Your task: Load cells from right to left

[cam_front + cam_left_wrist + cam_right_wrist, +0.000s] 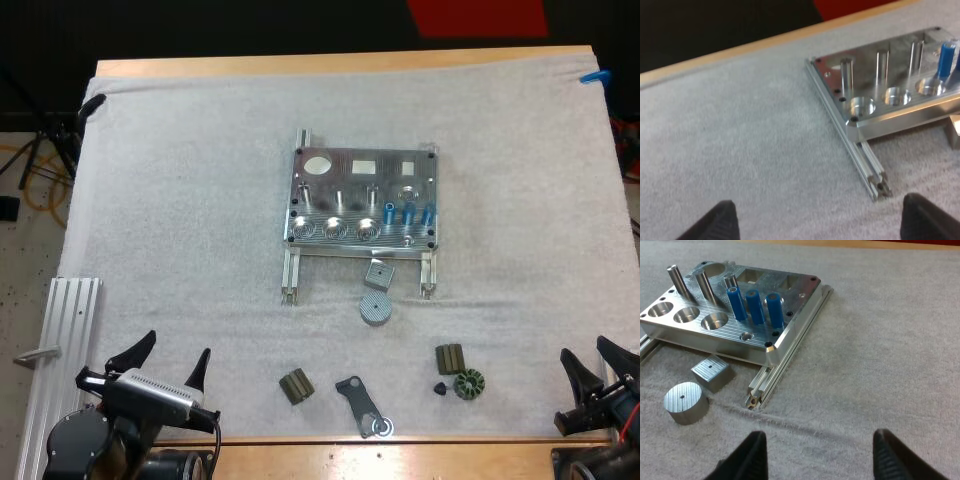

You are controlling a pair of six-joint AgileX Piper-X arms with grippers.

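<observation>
From the high view, the metal fixture [362, 198] lies in the middle of the white mat [180, 200]. Three blue cylinders [408, 212] stand upright at its near right corner. Three round pockets [335, 230] run along its near edge to their left, and all three are empty. Steel pins [340, 196] stand just behind the pockets. The cut-outs along the far edge, one round and two square, hold nothing.

Just in front of the fixture lie a metal block [379, 273] and a metal disc [374, 308]. Nearer the table's front edge lie two olive parts [295, 385], a toothed ring [469, 384] and a dark bracket [360, 405].

The left gripper [172, 352] is at the near left of the mat and the right gripper [590, 355] at the near right. Both are well apart from the fixture.

In the left wrist view, the left gripper's fingers [715, 220] stand wide apart over bare mat and grasp nothing. Ahead are the fixture's left rail [860, 155] and the three empty pockets. One blue cylinder is upright beyond the last pocket.

In the right wrist view, the right gripper's fingers [752, 455] are spread wide over the mat and hold nothing. The three blue cylinders stand side by side in the fixture's nearest corner. The empty pockets are beside them, and the block and disc lie just in front of the fixture.
</observation>
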